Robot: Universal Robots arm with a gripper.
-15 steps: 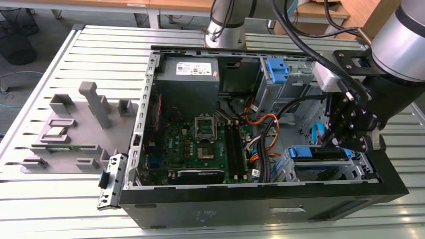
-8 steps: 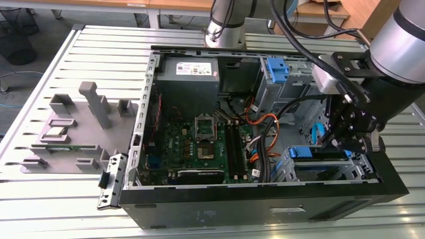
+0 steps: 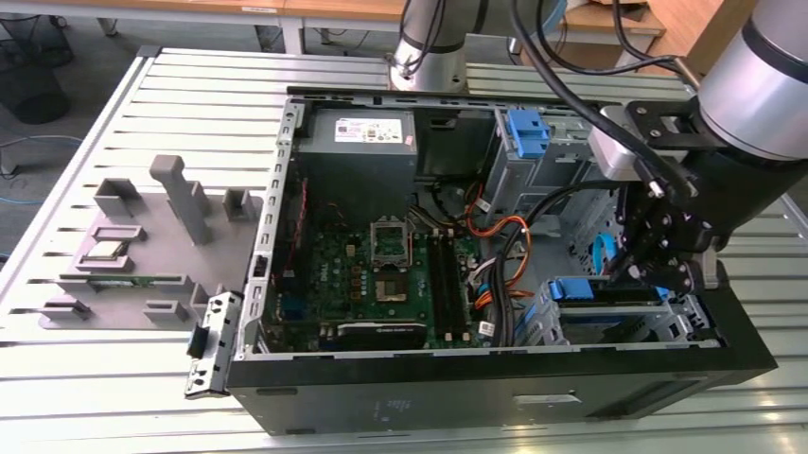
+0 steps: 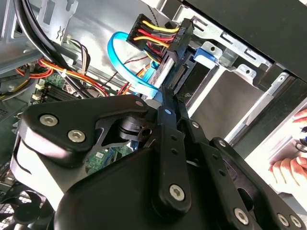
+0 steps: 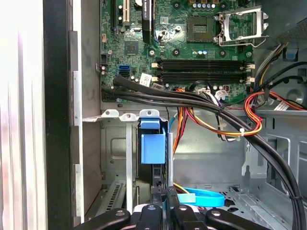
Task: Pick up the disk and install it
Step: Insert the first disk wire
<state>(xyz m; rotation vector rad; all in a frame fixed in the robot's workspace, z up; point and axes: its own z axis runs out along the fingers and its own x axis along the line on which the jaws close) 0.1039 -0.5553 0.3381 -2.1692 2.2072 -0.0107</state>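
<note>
Silver-grey cylindrical arm (image 3: pixel 770 80) with black cables; matte-black linkage gripper (image 4: pixel 165 143) studded with silver hex-socket screws; small silver wrist block (image 3: pixel 615 151).

A robotics lab or assembly test workshop is indicated by an opened desktop computer case (image 3: pixel 505 378) laid on a slotted aluminium bench (image 3: pixel 189 104), a grey fixture block (image 3: pixel 139 246) holding parts beside it, and wooden office desks (image 3: pixel 253 9) seen behind.
</note>
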